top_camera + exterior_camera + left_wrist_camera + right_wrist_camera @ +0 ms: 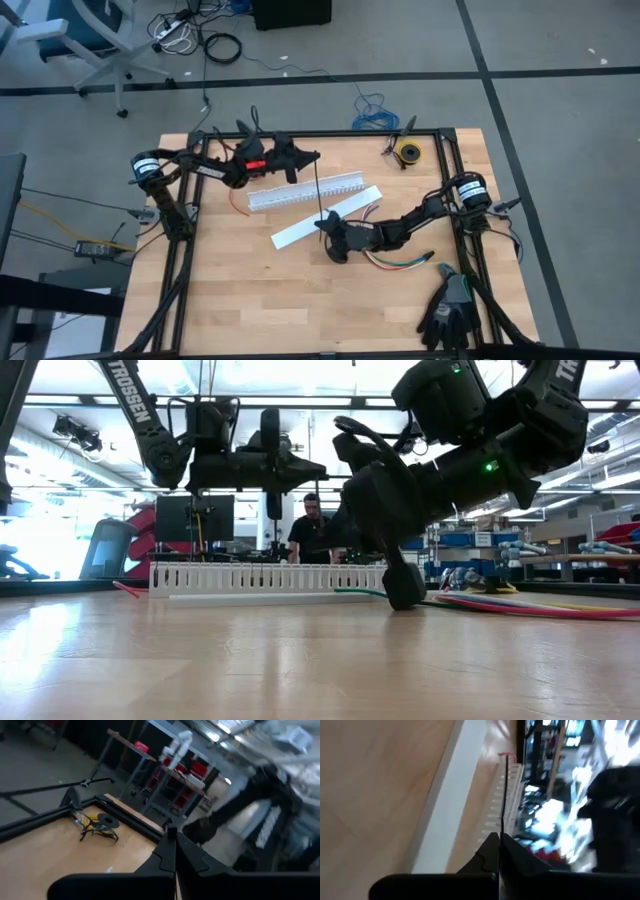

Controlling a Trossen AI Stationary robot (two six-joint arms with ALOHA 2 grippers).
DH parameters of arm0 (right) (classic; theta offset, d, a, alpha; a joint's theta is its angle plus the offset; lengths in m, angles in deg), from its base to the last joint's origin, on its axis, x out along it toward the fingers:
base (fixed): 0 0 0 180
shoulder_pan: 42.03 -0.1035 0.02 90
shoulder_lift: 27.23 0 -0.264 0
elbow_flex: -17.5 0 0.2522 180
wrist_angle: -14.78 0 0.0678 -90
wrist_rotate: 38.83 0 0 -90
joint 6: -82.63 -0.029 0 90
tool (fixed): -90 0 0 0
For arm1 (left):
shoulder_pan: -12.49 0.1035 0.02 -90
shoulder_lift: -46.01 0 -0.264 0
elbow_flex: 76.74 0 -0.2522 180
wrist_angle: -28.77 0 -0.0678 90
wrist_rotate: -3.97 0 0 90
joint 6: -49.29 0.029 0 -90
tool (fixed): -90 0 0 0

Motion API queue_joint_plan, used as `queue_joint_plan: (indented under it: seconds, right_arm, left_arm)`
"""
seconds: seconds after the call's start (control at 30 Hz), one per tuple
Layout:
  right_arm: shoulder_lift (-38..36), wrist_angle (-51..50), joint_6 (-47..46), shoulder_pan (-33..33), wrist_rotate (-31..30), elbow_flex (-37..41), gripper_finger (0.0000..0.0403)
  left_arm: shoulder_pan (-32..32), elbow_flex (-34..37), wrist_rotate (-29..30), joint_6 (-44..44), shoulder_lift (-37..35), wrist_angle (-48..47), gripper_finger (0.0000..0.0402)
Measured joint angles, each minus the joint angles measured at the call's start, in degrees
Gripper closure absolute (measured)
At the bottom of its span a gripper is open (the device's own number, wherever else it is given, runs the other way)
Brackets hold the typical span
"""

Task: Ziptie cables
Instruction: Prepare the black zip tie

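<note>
**A:** Black ziptie (319,196) was pinched in the right gripper (322,225), jaws closed tight on its near end, right by the middle of the flat white strip (325,216). From there the ziptie ran straight back across the strip and the slotted white channel (305,189).

**B:** And the left one?

**A:** Left gripper (313,156) hung above the table (240,290) at the far end of the ziptie, fingers squeezed together. Couldn't tell if it touched anything.

**B:** Where were the cables?

**A:** Cables (398,262) lay loose on the wood just under the right arm, on the side toward the gloves (450,310), well apart from the channel. A yellow spool (407,153) sat in the far right corner, and a person (307,532) stood in the room beyond the table.
</note>
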State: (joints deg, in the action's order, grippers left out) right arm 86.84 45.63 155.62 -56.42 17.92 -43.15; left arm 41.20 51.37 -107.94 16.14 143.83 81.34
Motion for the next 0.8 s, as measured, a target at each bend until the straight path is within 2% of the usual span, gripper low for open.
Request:
queue_joint_plan:
  seconds: [0.07,0.17,0.27,0.37,0.5,0.6,0.8]
  right_arm:
    - [-1.0,0.0,-7.1,0.8,1.2,0.0,0.0402]
    - [-4.5,-0.7,-20.5,2.0,6.4,0.1,0.0403]
    - [-10.7,-2.6,-34.2,4.6,15.0,0.0,0.0403]
    - [-16.5,-9.2,-48.9,8.1,22.7,0.0,0.0403]
    - [-22.0,-14.8,-66.2,13.8,39.3,-0.1,0.0403]
    - [-22.3,-15.9,-74.4,16.8,48.5,0.0,0.0403]
    - [-20.3,-14.7,-85.8,17.8,53.8,0.1,0.0403]
  left_arm:
    - [-1.2,0.0,-0.4,3.7,0.0,-0.5,0.0398]
    - [-3.7,0.0,-0.8,10.7,0.0,-1.6,0.0398]
    - [-6.4,0.0,-0.8,16.5,0.0,-2.5,0.0398]
    - [-9.3,0.0,-0.8,22.6,0.0,-3.3,0.0398]
    - [-12.7,0.0,-0.9,30.1,0.0,-3.0,0.0398]
    - [-14.7,0.0,-0.9,34.9,0.0,-3.2,0.0398]
    - [-15.9,0.0,0.1,41.0,0.0,-3.9,0.0398]
